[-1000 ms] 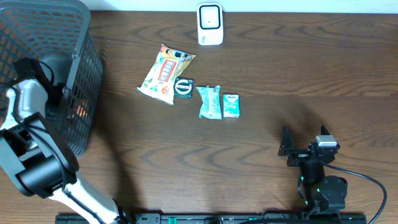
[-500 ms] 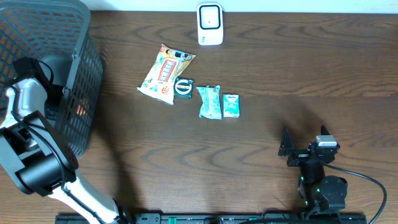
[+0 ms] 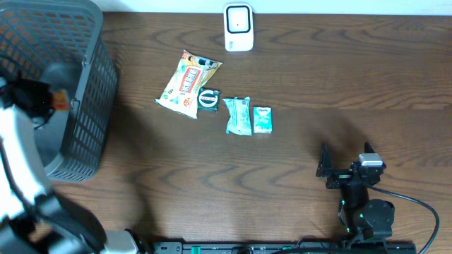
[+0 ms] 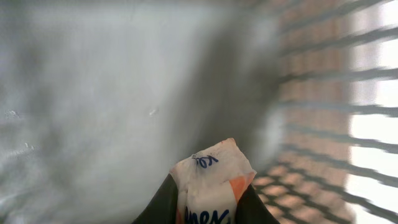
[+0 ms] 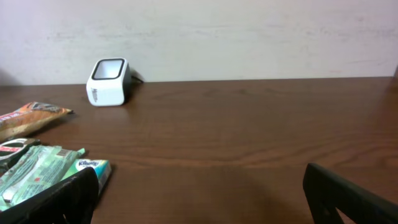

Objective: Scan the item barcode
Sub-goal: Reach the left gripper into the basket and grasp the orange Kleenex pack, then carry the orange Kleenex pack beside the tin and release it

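The dark wood surface carries a grey mesh basket at its left edge. Inside it the left end effector is clamped on a white-and-orange packet. The right end effector gapes wide, empty, well apart from the white scanner.

One basket, one scanner — seemingly five packets.

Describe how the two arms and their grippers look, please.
The left arm has smooth white curved shells and black joints. The right arm is black, with a grey camera block, a green light and a thin black cable. The left gripper and the right gripper have plain black jaws.
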